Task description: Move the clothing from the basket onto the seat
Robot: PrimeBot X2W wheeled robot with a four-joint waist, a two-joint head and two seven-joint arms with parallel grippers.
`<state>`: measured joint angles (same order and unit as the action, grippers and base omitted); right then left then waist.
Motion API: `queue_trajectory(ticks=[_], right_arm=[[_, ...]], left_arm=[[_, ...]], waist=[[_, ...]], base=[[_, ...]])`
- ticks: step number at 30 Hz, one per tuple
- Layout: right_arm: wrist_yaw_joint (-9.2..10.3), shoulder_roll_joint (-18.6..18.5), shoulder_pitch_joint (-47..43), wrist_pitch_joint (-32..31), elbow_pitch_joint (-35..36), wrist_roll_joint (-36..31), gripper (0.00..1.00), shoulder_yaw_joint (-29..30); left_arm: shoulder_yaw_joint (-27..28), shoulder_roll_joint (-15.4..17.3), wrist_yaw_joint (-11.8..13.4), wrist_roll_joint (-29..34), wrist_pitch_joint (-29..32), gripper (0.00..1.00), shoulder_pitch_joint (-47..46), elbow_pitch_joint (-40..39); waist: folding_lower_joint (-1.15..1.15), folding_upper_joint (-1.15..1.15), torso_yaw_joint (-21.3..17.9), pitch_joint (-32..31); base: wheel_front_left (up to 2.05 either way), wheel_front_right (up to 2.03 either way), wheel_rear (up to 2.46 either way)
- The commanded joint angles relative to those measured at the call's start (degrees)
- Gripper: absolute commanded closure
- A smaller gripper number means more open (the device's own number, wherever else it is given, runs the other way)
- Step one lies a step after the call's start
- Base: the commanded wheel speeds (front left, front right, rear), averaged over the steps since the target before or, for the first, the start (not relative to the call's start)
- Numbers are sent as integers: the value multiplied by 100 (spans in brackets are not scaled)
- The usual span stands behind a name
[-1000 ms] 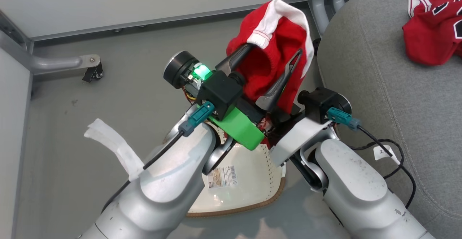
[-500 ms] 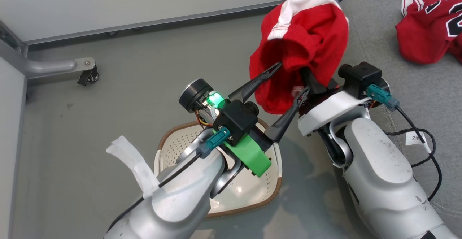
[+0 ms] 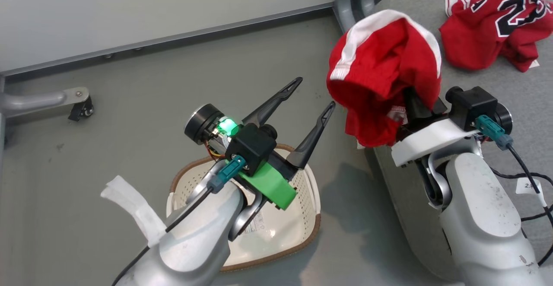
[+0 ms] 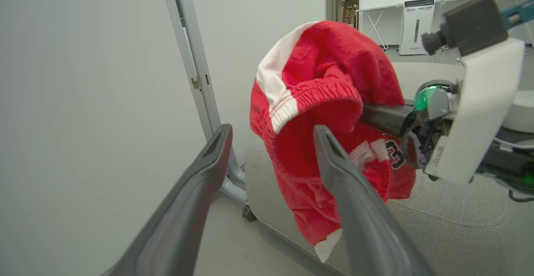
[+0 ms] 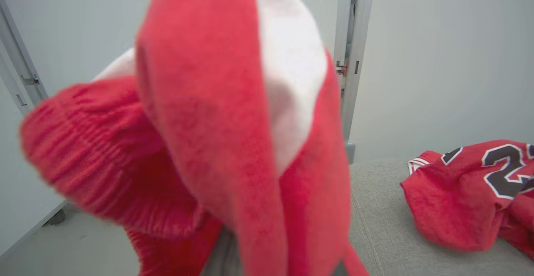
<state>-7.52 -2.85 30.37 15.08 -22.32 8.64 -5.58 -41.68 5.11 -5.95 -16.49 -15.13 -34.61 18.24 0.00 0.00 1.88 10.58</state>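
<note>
Bundle of soft red shorts, ribbed elastic waistband, over right claw

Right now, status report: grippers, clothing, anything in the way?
Left gripper open above the basket, holding nothing. Right gripper holding the shorts over the seat edge, jaws hidden by cloth. Jersey lying on the seat. Nothing seen in the way.
</note>
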Motion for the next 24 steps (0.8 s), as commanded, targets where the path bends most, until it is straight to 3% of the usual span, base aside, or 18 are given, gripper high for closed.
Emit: queue_trajectory(ticks=[1,24], right_arm=[[6,-48,-130,12,101,-55,100,99],[6,-313,-1111,13,1152,-138,100,1160]], left_arm=[[79,79,35,78,-2,0,138,-44],[271,178,-89,348,-2,0,523,-210]], waist=[[0,0,-233,-14],[0,0,-1437,192]], base=[[0,0,0],[0,0,0]])
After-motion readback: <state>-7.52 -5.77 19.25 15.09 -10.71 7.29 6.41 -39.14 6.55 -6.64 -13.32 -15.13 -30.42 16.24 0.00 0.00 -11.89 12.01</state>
